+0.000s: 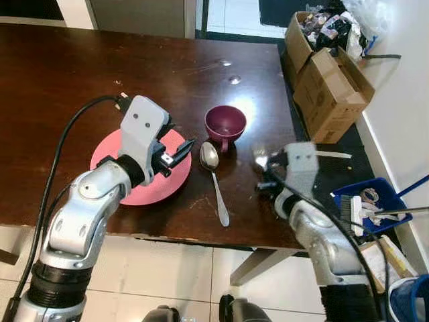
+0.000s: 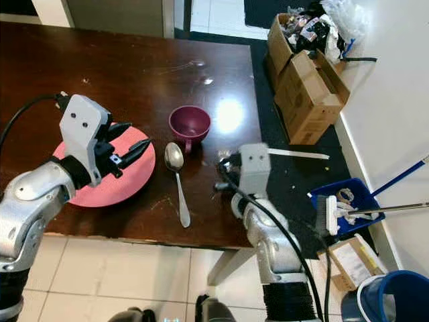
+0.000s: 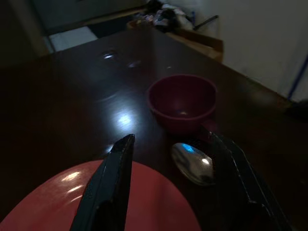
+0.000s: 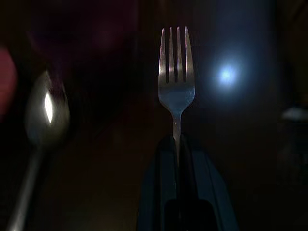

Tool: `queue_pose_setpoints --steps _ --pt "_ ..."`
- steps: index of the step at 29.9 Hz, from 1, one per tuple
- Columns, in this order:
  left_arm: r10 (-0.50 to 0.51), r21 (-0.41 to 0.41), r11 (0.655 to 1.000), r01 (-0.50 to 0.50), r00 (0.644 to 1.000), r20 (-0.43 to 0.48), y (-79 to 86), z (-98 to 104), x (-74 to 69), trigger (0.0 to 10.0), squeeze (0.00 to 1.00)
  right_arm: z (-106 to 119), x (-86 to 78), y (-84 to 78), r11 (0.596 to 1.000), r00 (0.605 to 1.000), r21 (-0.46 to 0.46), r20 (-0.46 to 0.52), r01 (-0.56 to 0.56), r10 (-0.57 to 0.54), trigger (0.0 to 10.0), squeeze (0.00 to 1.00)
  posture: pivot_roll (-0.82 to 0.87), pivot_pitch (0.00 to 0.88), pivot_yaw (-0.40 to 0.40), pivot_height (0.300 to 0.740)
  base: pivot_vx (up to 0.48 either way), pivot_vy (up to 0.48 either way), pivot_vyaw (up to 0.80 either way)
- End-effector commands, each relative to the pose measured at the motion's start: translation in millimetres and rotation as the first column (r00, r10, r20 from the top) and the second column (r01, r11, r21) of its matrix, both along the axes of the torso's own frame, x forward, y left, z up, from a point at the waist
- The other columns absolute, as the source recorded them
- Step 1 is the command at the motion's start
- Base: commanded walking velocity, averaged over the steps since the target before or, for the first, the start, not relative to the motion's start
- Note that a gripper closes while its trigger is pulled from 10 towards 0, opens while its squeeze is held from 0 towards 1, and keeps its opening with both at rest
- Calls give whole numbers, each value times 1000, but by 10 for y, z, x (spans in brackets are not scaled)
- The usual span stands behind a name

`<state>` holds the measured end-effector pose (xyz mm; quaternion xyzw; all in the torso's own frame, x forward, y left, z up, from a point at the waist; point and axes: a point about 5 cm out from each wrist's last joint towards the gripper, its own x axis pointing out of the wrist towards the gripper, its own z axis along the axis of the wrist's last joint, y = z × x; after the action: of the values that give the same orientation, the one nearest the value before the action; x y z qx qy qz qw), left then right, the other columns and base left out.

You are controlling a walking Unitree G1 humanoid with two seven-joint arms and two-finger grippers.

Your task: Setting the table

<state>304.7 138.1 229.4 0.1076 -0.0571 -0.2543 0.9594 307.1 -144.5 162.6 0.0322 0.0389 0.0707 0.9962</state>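
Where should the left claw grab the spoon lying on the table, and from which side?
Take the spoon by its thin handle, coming straight down from above. It lies flat on the table, bowl end toward the cup, with the plate close on its left, so the handle's middle probably offers most room.

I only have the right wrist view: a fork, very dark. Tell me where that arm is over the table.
Observer: The right gripper hangs over the table's near right corner, right of the spoon.
Operator: Give me what is set already.
Observer: A pink plate, then the spoon beside it on the right, with a maroon cup just beyond the spoon's bowl.
Operator: Report the other arm.
Observer: The left gripper hovers open over the plate's right edge, pointing toward the spoon.
Operator: Say how the fork is held.
Observer: By its handle, between shut fingers, tines pointing away from the wrist.
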Motion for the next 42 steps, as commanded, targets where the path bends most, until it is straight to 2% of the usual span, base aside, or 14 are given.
queue_pose_setpoints --steps 1,6,9,12,15,17,20,27,39,42 --pt "46 -24 999 -46 999 7 49 14 24 10000 0 189 -78 -54 998 993 29 106 47 -50 10000 0 -58 104 35 740 0 0 0" --pt "141 -94 986 -141 990 -9 165 51 51 10000 0 364 -264 -61 990 967 91 224 106 -124 10000 0 -72 89 57 740 0 0 0" --pt "184 -95 978 -184 983 -14 207 32 53 10000 0 356 -325 -66 988 954 92 261 128 -148 10000 0 -79 82 64 740 0 0 0" --pt "219 -100 971 -219 976 -16 230 -24 31 10000 0 313 -369 -73 988 941 43 302 145 -151 10000 0 -87 64 68 740 0 0 0" --pt "254 -83 963 -254 967 -13 251 -86 17 10000 0 278 -372 -95 987 942 35 294 156 -160 10000 0 -92 51 62 740 0 0 0" --pt "288 -85 954 -289 957 -19 280 -136 1 10000 0 269 -370 -118 987 942 -15 301 158 -146 10000 0 -96 47 52 740 0 0 0" --pt "305 -91 947 -307 952 -30 293 -157 -4 10000 0 267 -375 -126 987 941 -30 308 157 -140 10000 0 -96 47 52 740 0 0 0" --pt "364 -83 927 -365 931 -20 326 -255 -31 10000 0 270 -308 -224 984 943 -103 316 144 -105 10000 0 -105 35 13 740 0 0 0" --pt "376 -87 923 -375 927 -8 333 -246 -13 10000 0 263 -251 -221 984 941 -101 321 147 -107 10000 0 -100 31 26 740 0 0 0" --pt "368 -87 926 -366 930 -4 319 -240 -7 10000 0 244 -239 -209 985 942 -92 317 144 -108 10000 0 -100 26 29 740 -339 0 0"
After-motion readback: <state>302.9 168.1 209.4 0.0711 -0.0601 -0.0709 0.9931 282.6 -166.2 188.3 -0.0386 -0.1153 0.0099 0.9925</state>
